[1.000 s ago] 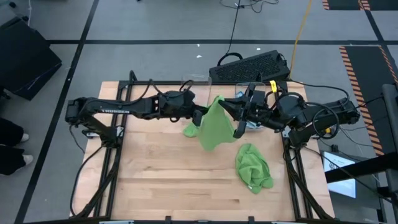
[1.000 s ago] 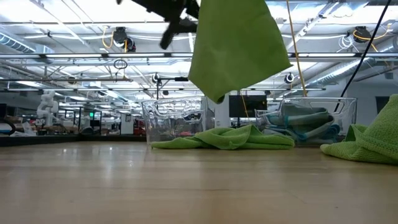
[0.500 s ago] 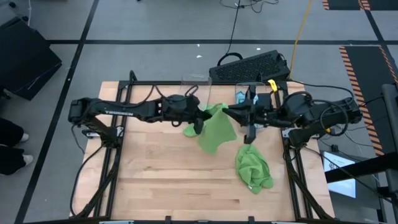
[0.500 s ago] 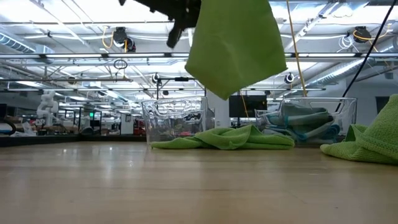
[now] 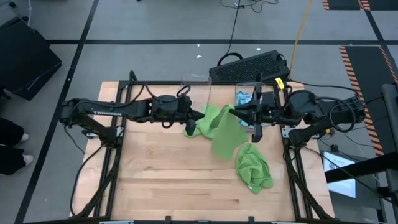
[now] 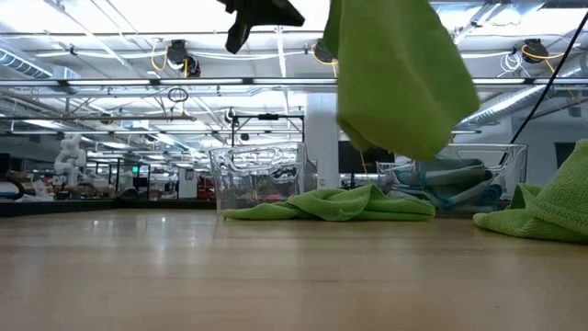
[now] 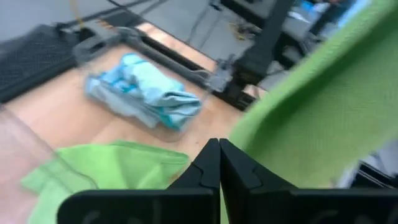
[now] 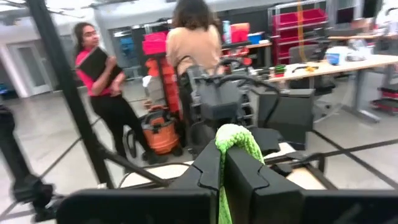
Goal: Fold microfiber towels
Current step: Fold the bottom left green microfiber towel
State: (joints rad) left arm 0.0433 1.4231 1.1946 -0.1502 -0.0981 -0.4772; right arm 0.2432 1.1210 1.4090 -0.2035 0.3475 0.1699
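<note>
The right arm holds one lime green towel [image 5: 222, 129] up off the table [image 5: 155, 174], hanging down. The left gripper [image 5: 200, 117] is shut and empty, the right gripper clamped on one corner. Two more green towels lie beneath: one [image 5: 254, 167] crumpled nearby, one [image 6: 331, 204] before the clear bins [image 6: 259, 175].

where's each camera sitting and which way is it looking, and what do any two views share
High view: above the table, looking straight down; both arms show, the right one holding up a green towel.
Low view: at tabletop height, looking level across into the room; only a dark gripper part at the top.
Left wrist view: past the shut left gripper toward a bin of blue towels.
Right wrist view: past the right gripper, pinching green cloth, toward two people.
High and low views share the held towel.
</note>
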